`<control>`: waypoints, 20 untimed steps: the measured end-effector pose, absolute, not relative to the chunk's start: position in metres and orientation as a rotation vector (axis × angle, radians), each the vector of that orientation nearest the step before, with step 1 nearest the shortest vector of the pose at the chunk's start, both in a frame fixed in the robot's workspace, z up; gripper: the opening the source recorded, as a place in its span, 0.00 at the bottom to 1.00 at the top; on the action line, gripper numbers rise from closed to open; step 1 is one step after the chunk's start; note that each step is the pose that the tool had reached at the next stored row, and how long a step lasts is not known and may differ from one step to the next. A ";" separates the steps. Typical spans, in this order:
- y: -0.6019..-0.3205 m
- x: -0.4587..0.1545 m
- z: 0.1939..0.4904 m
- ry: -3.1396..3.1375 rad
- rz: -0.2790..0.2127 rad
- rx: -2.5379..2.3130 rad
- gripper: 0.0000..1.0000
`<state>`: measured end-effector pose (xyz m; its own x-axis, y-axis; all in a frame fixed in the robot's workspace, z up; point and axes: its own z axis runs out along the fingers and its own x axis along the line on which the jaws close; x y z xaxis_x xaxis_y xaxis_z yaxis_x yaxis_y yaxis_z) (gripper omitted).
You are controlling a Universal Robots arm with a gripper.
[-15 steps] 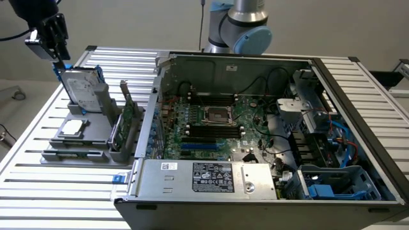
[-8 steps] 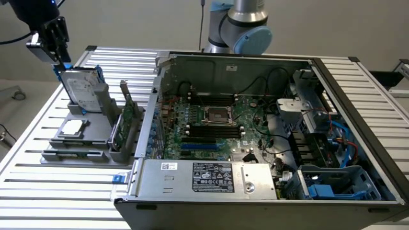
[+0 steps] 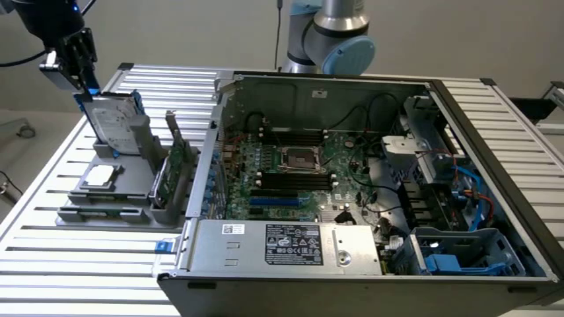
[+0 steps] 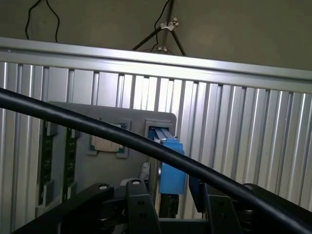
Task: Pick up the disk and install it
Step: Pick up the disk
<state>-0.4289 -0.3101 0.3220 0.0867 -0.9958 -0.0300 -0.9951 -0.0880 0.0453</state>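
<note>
We see the gripper (image 3: 86, 74) hanging released over the far end of the grey holder (image 3: 119, 198) at the exterior view's left. Its fingers (image 4: 141, 207) stand spread on either side of the blue carrier's (image 4: 171, 168) upper edge, and we cannot tell whether they touch it. The disk (image 3: 113, 122) stands upright in its slot in that holder on the slatted table (image 3: 53, 264) – beside the square chip (image 3: 102, 176) and the green card (image 3: 169, 175), outside the open computer case (image 3: 352, 165).

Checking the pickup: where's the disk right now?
At the exterior view's left, the disk stands upright in the grey holder beside the open computer case, under the gripper.
</note>
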 end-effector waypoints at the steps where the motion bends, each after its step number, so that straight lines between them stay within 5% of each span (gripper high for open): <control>1: -0.310 -0.429 0.321 -2.112 -0.082 2.306 0.45; 20: -0.310 -0.429 0.294 -2.111 -0.070 2.305 0.45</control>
<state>-0.4288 -0.3102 0.2938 0.0871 -0.9959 -0.0225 -0.9953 -0.0879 0.0417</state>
